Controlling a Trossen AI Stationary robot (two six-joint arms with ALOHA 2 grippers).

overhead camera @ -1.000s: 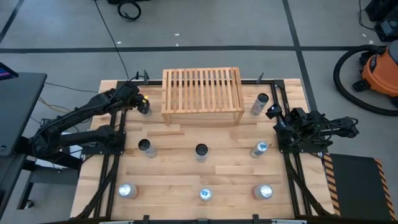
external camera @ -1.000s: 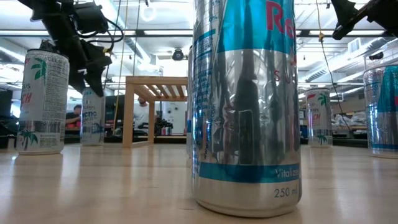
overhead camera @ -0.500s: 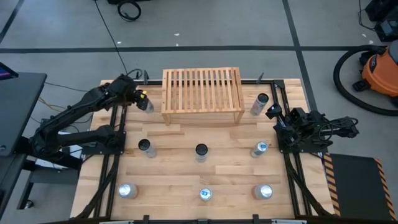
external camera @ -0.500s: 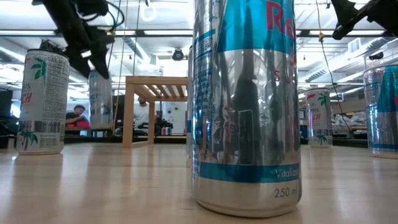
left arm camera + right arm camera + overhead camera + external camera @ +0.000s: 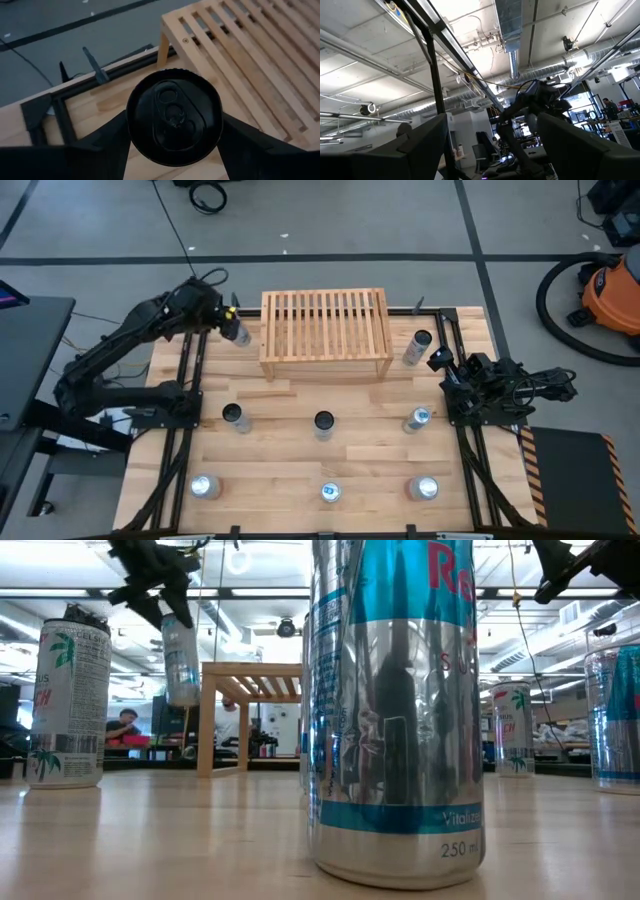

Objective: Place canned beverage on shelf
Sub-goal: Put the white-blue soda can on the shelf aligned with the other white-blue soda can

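The left claw (image 5: pixel 232 332), clamped on a slim can (image 5: pixel 181 660), had lifted it off the desk (image 5: pixel 280 465) to the shelf's (image 5: pixel 325 323) left edge, upper-centre frame; placement looked imminent.

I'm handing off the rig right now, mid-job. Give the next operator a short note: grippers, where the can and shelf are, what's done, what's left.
Left gripper: shut on the can, holding it in the air beside the shelf's left end.
Right gripper: parked at the table's right edge, fingers apart, holding nothing.
Shelf: at the back centre of the table, its slatted top bare.
Done: one can picked up and lifted.
Left: carry it over the slats, set it upright, release. Seven other cans stand on the table.
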